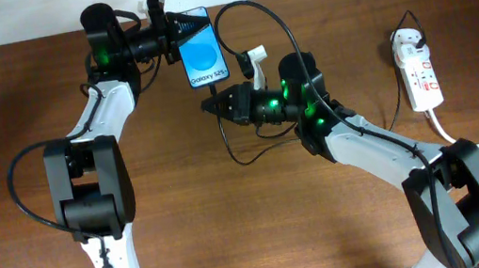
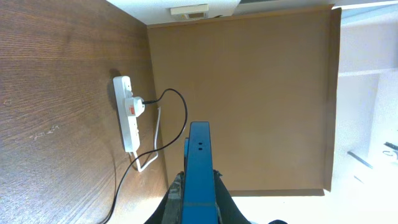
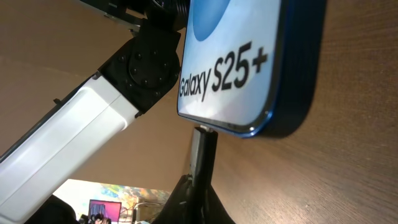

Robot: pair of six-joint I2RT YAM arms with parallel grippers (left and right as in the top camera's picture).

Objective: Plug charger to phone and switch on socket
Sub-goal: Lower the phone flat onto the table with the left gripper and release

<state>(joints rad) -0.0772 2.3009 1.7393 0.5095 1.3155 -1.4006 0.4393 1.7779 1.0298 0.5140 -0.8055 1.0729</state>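
Phone: the phone (image 1: 203, 59), a blue-framed smartphone with a bright blue screen and white "Galaxy S25+" lettering, sits near the middle of the bench's far edge. It is held up off the wood.
Left gripper: the left gripper (image 1: 174, 33) has its fingers closed on the phone's upper end. From the left wrist we see the blue edge rising from between them.
Charger: the charger (image 1: 252, 10), a thin black cable, hangs from the right gripper and runs across the bench toward the socket. Its small metal plug tip (image 3: 202, 142) meets the phone's bottom edge.
Right gripper: the right gripper (image 1: 214, 103) is clamped on the plug just behind that tip.
Socket: the socket (image 1: 418, 69), a white power strip with red markings, lies by the bench's right edge, well apart from both grippers. A white adapter sits in it. We cannot read its switch.
Step in hand: we judge this to be the insertion. Whether the tip is seated, we cannot tell.
Doing it well: we should line the tip up square with the port and push straight along the phone's length, with the left arm bracing against the push.
Risk: a tilted tip could jam or slip past the port, and the slack cable could snag the right arm.
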